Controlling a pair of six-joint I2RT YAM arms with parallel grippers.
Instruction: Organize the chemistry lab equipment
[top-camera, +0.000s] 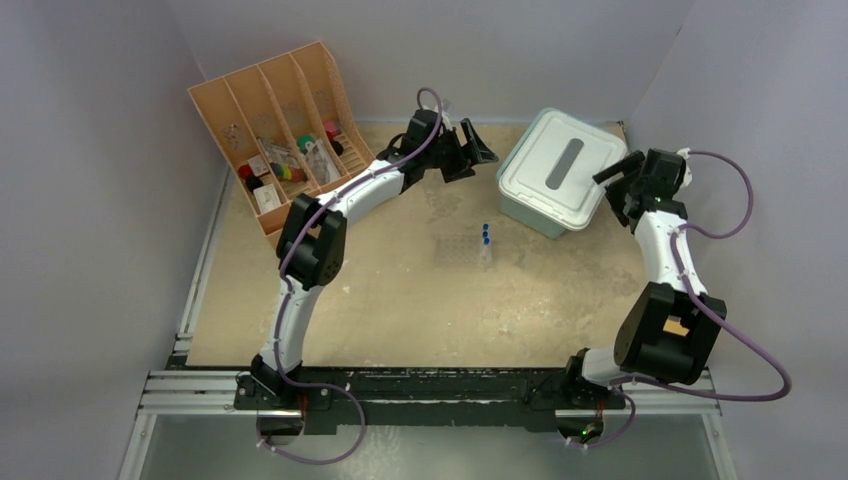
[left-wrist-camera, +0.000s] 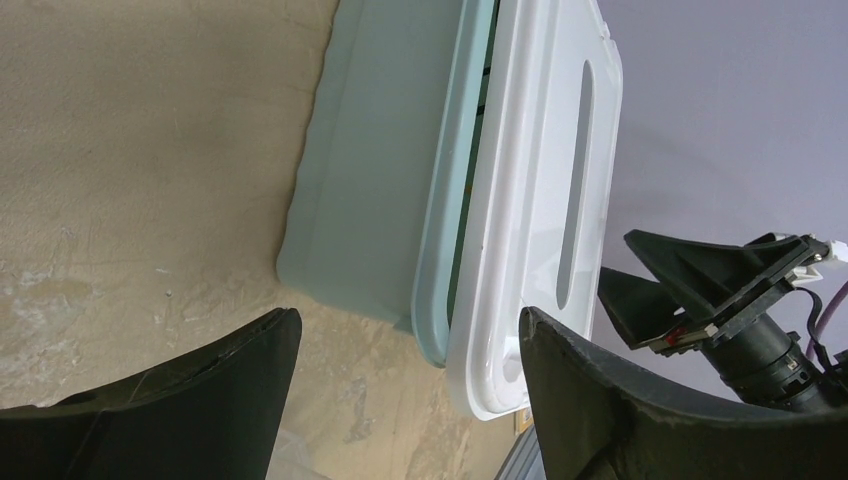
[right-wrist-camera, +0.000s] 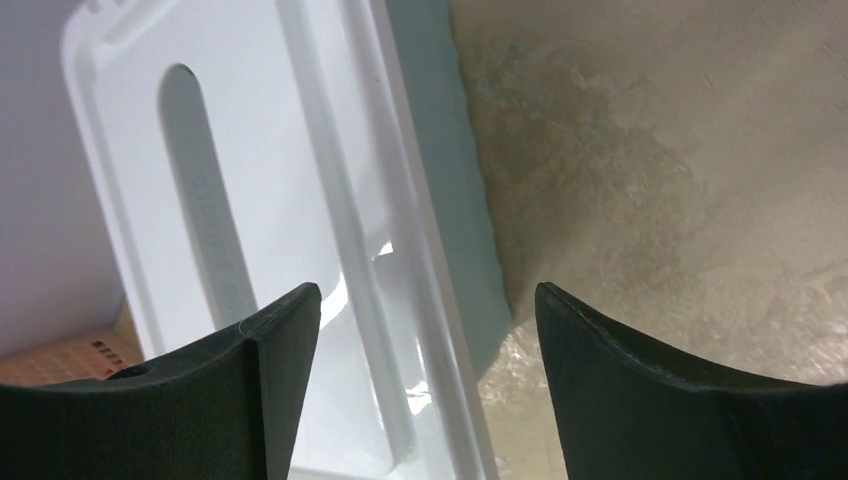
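A clear tube rack (top-camera: 462, 250) stands mid-table with blue-capped thin tubes (top-camera: 485, 235) upright in it. Small loose items (top-camera: 290, 160) lie in the slots of the peach organizer (top-camera: 215, 100) at the back left. My left gripper (top-camera: 480, 155) (left-wrist-camera: 410, 325) hangs open just left of the pale green bin (top-camera: 520, 210), holding nothing. My right gripper (top-camera: 612, 180) (right-wrist-camera: 428, 300) is open at the right edge of the white lid (top-camera: 545, 150) (right-wrist-camera: 130, 120). One finger is over the lid and the other is over the table. Neither finger grips it.
The lid (left-wrist-camera: 545, 150) lies on the bin (left-wrist-camera: 370, 180), and a thin dark gap shows under its edge in the left wrist view. Grey walls close in on three sides. A metal rail (top-camera: 200, 270) runs along the table's left edge.
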